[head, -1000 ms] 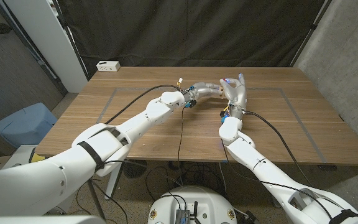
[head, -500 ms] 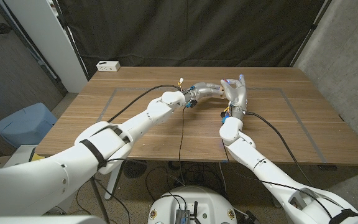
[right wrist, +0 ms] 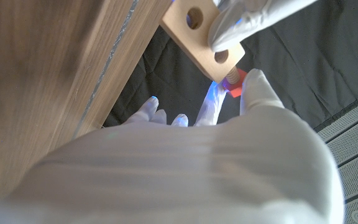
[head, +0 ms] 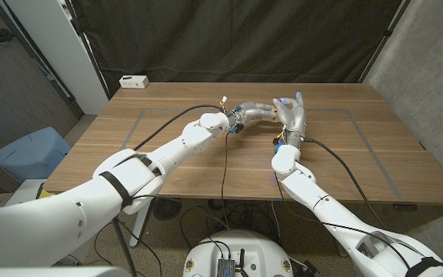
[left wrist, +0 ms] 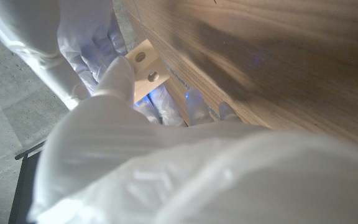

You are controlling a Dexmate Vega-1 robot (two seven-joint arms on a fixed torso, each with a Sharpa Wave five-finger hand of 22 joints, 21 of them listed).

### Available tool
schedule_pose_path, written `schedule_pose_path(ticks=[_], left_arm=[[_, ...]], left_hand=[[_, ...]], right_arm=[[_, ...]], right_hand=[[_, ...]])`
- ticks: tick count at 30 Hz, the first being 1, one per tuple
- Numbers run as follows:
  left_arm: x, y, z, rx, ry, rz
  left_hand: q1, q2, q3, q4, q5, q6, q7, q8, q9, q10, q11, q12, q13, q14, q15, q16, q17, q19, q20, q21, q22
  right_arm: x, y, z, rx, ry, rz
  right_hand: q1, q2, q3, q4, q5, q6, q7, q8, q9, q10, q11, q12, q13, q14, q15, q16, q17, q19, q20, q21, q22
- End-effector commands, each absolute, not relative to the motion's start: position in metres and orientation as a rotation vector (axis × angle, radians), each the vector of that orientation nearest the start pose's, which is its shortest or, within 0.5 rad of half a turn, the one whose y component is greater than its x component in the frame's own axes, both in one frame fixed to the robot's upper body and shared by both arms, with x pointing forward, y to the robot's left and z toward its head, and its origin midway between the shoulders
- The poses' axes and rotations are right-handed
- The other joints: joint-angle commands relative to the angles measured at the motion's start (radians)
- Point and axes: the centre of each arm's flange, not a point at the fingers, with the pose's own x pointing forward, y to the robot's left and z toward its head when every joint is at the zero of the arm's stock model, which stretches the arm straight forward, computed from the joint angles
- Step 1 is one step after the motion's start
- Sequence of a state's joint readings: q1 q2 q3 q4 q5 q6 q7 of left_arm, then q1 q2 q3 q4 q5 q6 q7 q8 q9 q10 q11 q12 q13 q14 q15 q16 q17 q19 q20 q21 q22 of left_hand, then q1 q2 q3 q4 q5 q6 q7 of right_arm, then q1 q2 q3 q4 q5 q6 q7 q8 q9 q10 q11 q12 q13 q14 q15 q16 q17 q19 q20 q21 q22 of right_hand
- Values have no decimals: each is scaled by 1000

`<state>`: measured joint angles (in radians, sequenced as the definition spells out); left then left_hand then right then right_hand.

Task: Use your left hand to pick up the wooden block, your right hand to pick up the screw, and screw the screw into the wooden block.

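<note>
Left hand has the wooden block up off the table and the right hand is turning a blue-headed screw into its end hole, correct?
Not quite: the screw has a red head, not blue, as the right wrist view shows. The left hand does hold the wooden block, with the right hand at the screw.

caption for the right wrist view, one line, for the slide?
Right hand turns a red-headed screw into the wooden block, held by left-hand fingers.

Before me lies the wooden table (head: 175,181), marked with faint pale tape lines. At its upper left corner sits a small white box (head: 134,81). A black curtain (head: 237,38) hangs behind. At the frame's left, on the floor, I see a blue bin (head: 28,158).
</note>
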<state>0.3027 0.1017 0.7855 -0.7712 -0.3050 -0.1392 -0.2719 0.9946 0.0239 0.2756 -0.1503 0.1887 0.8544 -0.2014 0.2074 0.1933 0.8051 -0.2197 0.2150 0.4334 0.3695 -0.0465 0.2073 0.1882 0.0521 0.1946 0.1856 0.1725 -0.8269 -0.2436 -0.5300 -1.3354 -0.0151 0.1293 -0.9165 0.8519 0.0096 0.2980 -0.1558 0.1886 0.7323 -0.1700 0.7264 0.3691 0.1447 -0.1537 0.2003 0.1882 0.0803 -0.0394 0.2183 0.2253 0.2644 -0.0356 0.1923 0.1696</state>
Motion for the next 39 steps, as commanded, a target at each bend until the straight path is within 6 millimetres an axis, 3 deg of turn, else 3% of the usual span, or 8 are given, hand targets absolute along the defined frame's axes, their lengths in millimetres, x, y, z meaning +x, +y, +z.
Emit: schedule_pose_path(ticks=[1, 39], left_arm=[[709, 22, 34, 468, -424, -665], [710, 23, 33, 467, -419, -668]], left_hand=[[0, 7, 2, 2, 4, 9, 2, 4, 4, 3, 0, -3, 4, 7, -28, 3, 3, -2, 2, 7, 2], [0, 7, 1, 2, 4, 9, 3, 4, 4, 4, 0, -3, 5, 8, -28, 3, 2, -1, 2, 7, 2]], right_arm=[[631, -180, -42, -157, -704, -493], [629, -181, -48, -144, -699, -503]], right_hand=[[0, 8, -1, 5, 0, 7, 1, 6, 2, 5, -4, 7, 5, 11, -9, 0, 3, -5, 0, 1, 3], [-3, 7, -4, 5, 2, 15, 0, 12, -3, 15, -10, 8, 5, 18, -11, 1, 4, -4, 0, 2, 3]])
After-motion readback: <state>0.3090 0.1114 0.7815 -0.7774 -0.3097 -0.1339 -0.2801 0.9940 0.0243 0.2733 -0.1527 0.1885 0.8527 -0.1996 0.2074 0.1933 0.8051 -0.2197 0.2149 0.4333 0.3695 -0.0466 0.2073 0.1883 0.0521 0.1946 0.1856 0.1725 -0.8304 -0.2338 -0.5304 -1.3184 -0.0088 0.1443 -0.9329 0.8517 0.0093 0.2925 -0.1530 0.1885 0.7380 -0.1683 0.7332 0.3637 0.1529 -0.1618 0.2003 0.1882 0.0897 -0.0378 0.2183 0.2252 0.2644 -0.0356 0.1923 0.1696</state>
